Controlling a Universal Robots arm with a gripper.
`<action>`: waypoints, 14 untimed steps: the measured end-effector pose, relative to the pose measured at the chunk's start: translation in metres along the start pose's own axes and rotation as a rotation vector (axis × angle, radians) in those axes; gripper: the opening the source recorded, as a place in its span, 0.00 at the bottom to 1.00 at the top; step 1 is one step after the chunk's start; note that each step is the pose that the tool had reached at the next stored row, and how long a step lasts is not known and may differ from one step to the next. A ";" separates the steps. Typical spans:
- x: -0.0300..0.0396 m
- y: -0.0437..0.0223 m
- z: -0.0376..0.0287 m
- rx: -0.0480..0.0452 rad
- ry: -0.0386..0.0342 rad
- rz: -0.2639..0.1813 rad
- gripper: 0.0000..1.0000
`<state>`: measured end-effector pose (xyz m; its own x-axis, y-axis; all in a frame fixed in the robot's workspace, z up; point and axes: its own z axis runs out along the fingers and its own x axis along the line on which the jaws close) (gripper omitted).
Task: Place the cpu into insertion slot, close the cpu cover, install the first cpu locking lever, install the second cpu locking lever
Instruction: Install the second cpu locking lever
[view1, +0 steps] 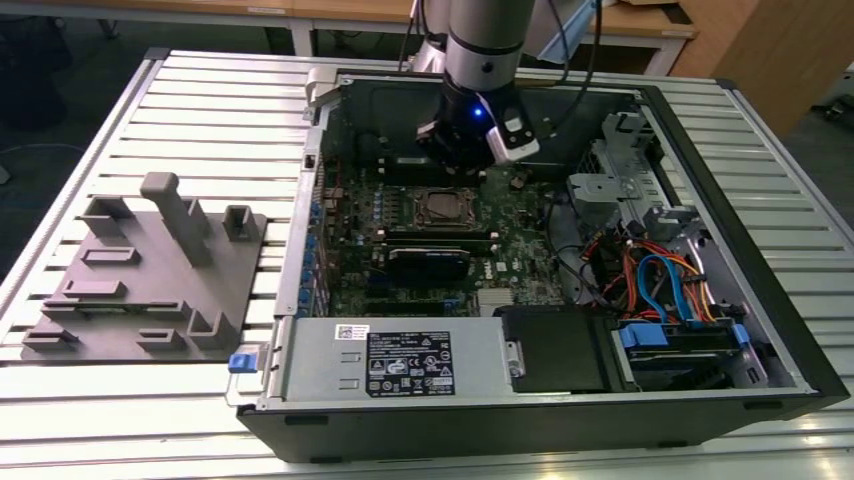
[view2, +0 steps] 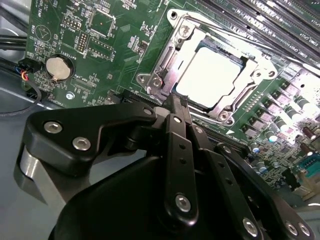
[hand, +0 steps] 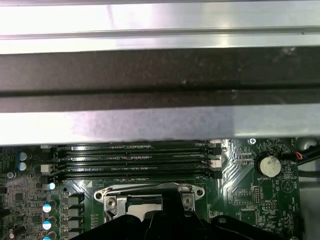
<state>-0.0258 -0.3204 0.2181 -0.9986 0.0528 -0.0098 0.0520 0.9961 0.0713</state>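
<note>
Inside the open computer case, the cpu (view2: 207, 80) lies flat in the insertion slot (view1: 441, 207), its pale silver top showing through the square cut-out. The silvery cpu cover (view2: 170, 62) lies down over it as a frame. My gripper (view2: 176, 100) is shut with nothing between its black fingers. Its tip sits at the socket's edge, close to the corner of the cover. In the exterior view the gripper (view1: 461, 158) hangs just beyond the socket. In the first wrist view the socket frame (hand: 150, 197) is partly hidden by the gripper. How the locking levers stand I cannot tell.
Long black memory slots (hand: 135, 160) run beside the socket, and a round coin battery (view2: 59, 67) sits on the green board. The case wall (hand: 160, 75) stands close behind. Drive cages and coloured cables (view1: 654, 280) fill the exterior view's right. A grey fixture block (view1: 147, 270) lies outside the case.
</note>
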 end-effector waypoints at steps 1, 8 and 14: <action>0.0000 0.0001 -0.0009 0.0000 0.0000 0.000 0.10; -0.0001 -0.0002 -0.0029 0.0000 0.0001 0.000 0.10; -0.0002 -0.0023 -0.0030 0.0001 0.0000 0.000 0.10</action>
<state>-0.0257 -0.3229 0.2209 -0.9986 0.0528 -0.0098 0.0519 0.9961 0.0712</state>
